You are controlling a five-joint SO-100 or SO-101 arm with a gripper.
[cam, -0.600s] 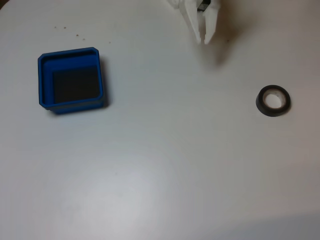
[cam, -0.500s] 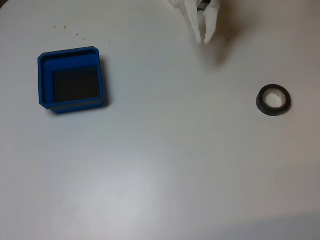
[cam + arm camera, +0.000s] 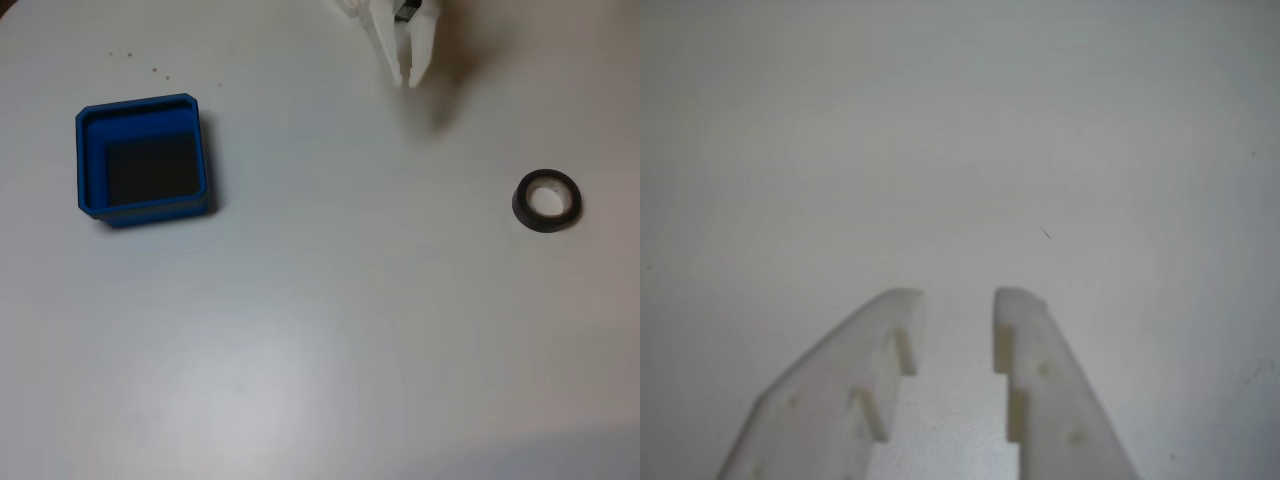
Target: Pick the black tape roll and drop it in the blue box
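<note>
White table: gripper waits at top edge, fingers nearly together, holding nothing.
Approach pending; you'll likely need to open wider, swing right to black tape roll, w/ blue box far left.

Square bright-blue plastic box: smooth, slight sheen, dark matt floor. Small black tape roll: dull black, pale papery core. White plastic gripper: matt, faintly grainy. White table: smooth, soft glare.

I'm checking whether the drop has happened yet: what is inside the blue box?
In the fixed view the blue box holds nothing; its dark floor is bare. The black tape roll lies on the white table, far right of it. The gripper is near the top edge.
</note>
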